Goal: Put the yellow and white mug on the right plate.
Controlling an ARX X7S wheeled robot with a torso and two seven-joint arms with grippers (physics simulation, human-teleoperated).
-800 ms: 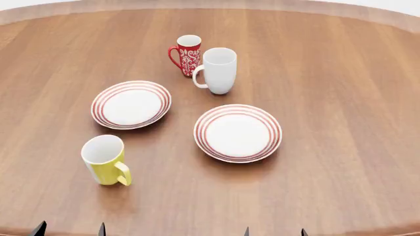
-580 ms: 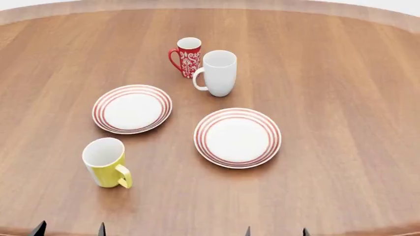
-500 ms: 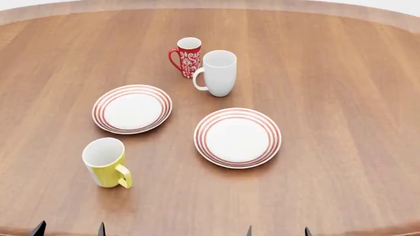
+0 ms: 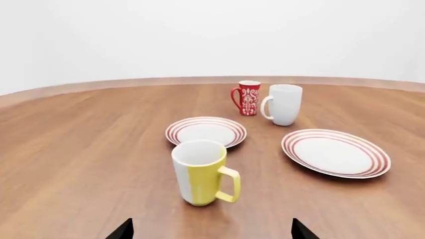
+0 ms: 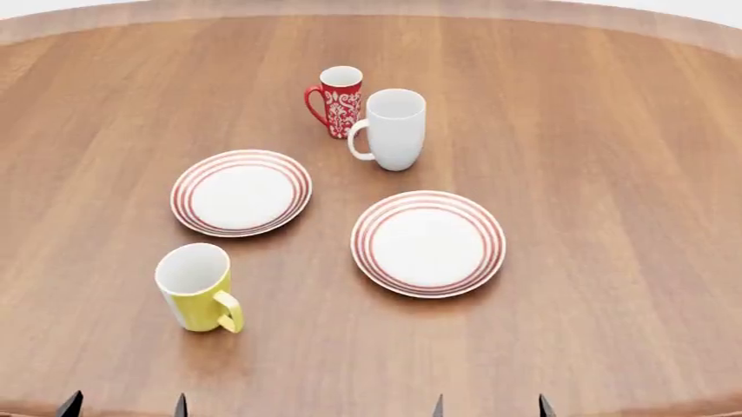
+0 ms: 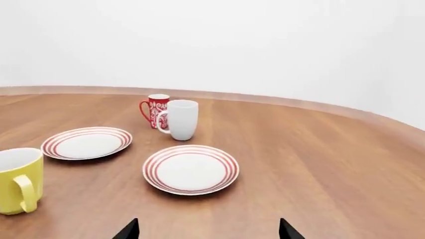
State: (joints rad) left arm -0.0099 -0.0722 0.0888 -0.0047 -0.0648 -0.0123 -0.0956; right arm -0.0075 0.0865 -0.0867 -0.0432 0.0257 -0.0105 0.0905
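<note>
The yellow and white mug (image 5: 200, 287) stands upright at the front left of the table, handle toward the front right; it also shows in the left wrist view (image 4: 201, 172) and in the right wrist view (image 6: 18, 180). The right plate (image 5: 428, 244), white with red rings, lies bare to its right, also in the right wrist view (image 6: 191, 169) and in the left wrist view (image 4: 335, 153). My left gripper (image 5: 124, 406) is open and empty, a short way in front of the mug (image 4: 211, 232). My right gripper (image 5: 491, 406) is open and empty in front of the right plate (image 6: 208, 230).
A look-alike left plate (image 5: 241, 193) lies behind the yellow mug. A tall plain white mug (image 5: 394, 129) and a slim red floral mug (image 5: 337, 102) stand close together behind the plates. The round wooden table (image 5: 614, 174) stretches wide around them.
Everything on the table has shifted a little to the right in the head view, so the view has moved. The mugs and plates keep their places relative to one another.
</note>
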